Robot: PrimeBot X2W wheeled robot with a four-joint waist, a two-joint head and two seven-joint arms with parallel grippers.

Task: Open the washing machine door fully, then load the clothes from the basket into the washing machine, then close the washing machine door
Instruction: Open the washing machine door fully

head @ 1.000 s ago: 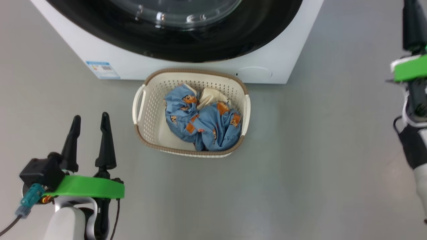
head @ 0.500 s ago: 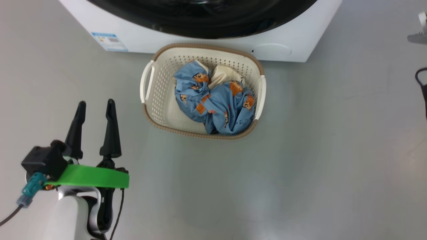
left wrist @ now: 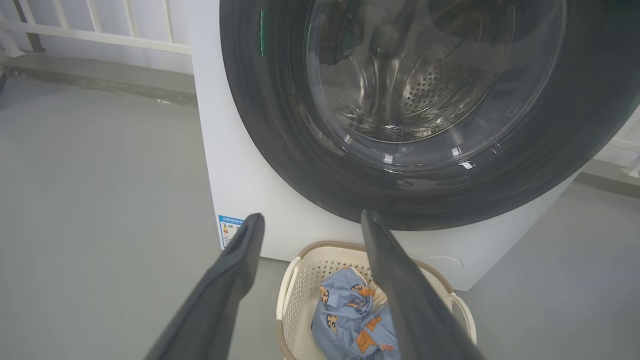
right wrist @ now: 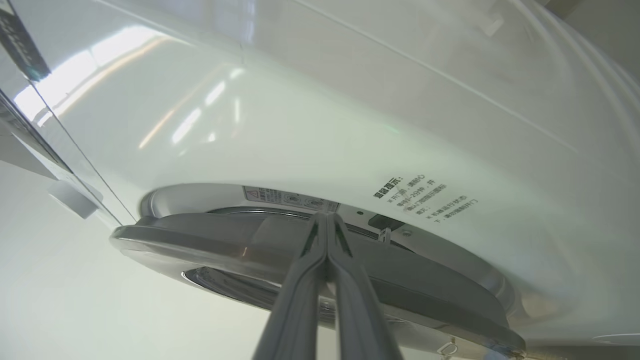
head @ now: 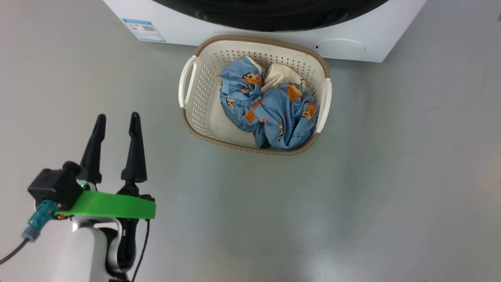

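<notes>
Cream basket (head: 201, 102) lies beyond left gripper's (head: 118, 116) spread fingers (head: 135, 149).

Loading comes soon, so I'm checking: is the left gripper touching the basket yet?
Apart. The head view shows bare grey floor between the left gripper, jaws open, and the basket.

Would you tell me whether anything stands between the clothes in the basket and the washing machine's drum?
Yes: the washing machine door covers the opening, its glass bowl in front of the drum. The clothes lie in the basket just below it.
</notes>
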